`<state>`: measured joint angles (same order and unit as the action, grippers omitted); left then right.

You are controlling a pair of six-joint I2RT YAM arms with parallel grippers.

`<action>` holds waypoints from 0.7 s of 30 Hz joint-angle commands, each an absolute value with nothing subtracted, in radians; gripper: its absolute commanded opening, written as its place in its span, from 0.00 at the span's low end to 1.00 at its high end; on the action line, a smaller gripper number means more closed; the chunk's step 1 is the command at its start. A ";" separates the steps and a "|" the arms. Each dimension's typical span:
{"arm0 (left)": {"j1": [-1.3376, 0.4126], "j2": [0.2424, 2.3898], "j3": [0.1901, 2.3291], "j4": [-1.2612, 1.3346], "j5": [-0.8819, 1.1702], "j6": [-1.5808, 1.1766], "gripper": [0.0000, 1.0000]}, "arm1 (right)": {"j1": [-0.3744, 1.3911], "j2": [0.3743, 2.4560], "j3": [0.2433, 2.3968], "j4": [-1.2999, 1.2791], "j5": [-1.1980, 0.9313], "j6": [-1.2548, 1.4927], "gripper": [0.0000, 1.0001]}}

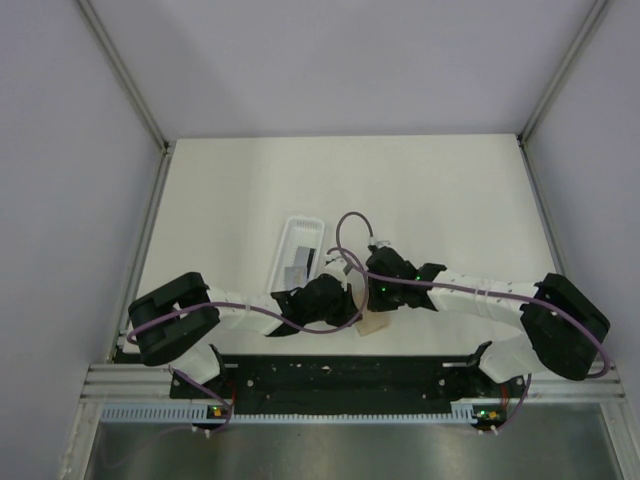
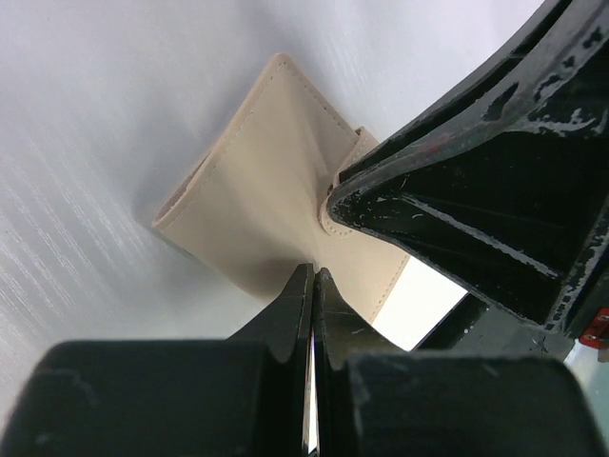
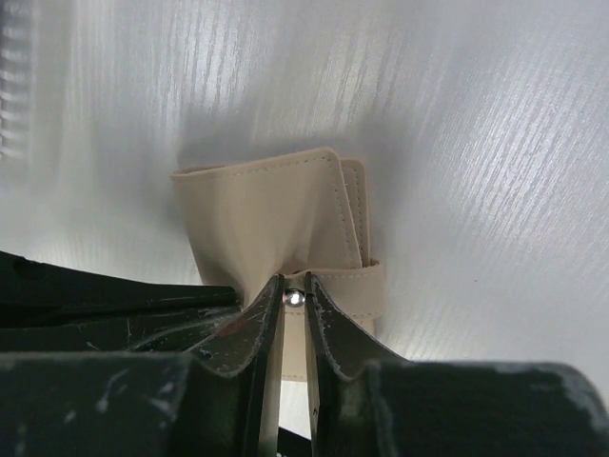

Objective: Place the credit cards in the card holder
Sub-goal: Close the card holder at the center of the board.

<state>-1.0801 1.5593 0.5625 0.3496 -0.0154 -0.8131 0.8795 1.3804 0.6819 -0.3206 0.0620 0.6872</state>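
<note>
The tan card holder lies folded on the white table, pinched from two sides. My left gripper is shut on its near edge. My right gripper is shut on the closing tab, with the silver snap dot showing between its fingertips. In the top view only a tan corner of the holder shows below the left gripper and right gripper. Pale grey credit cards lie in the long clear tray, behind the left gripper.
The right gripper's black fingers fill the right of the left wrist view; the left gripper's body sits low left in the right wrist view. A purple cable loops above the wrists. Grey walls enclose the table.
</note>
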 commanded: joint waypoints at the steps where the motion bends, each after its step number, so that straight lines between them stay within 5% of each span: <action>1: -1.081 1.562 0.546 0.327 -0.006 -0.810 0.00 | 0.919 1.462 0.686 -0.382 0.103 0.689 0.12; 21: -1.081 1.559 0.545 0.324 -0.011 -0.810 0.00 | 0.982 1.474 0.591 -0.322 0.202 0.781 0.05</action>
<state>-1.0801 1.5581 0.5621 0.3485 -0.0158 -0.8131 0.9524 1.4059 0.6949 -0.3431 0.1932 0.7303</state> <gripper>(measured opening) 0.012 0.083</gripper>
